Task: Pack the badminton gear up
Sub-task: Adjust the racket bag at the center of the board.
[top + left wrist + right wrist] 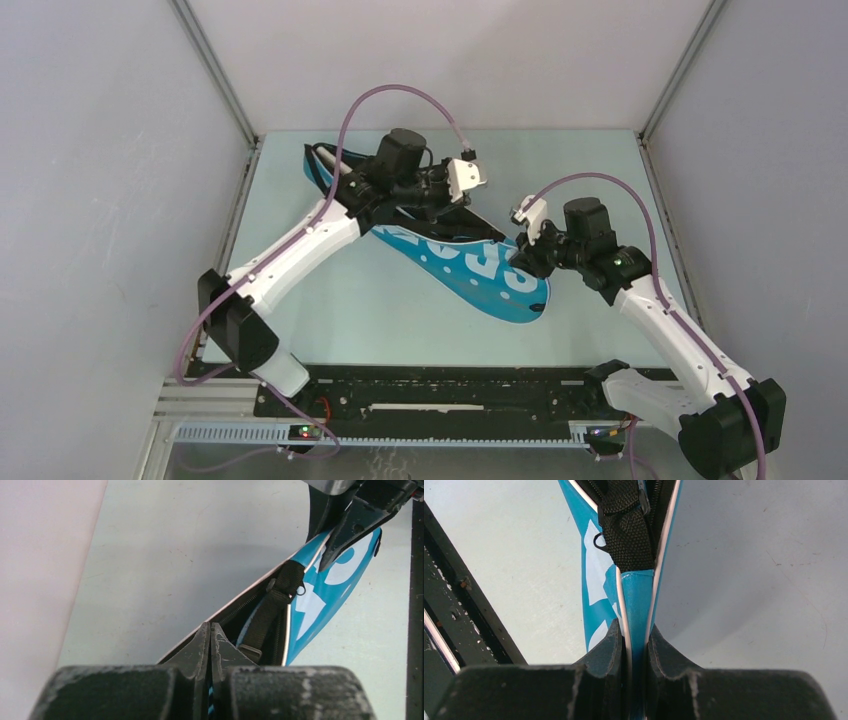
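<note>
Racket bag [470, 272] pinched by right gripper [634, 628] (plain from both wrist cameras); left gripper [210, 628] clenched shut.

Your racket bag [470, 270] lies diagonally on the table [340, 320], far left to near right; left gripper [452, 213] at its far edge, right gripper [522, 252] at its right end, strap [629, 535] between.

Robot lab test cell, plain white panel walls [90, 150], aluminium corner struts [215, 70], pale tabletop [380, 320]
</note>
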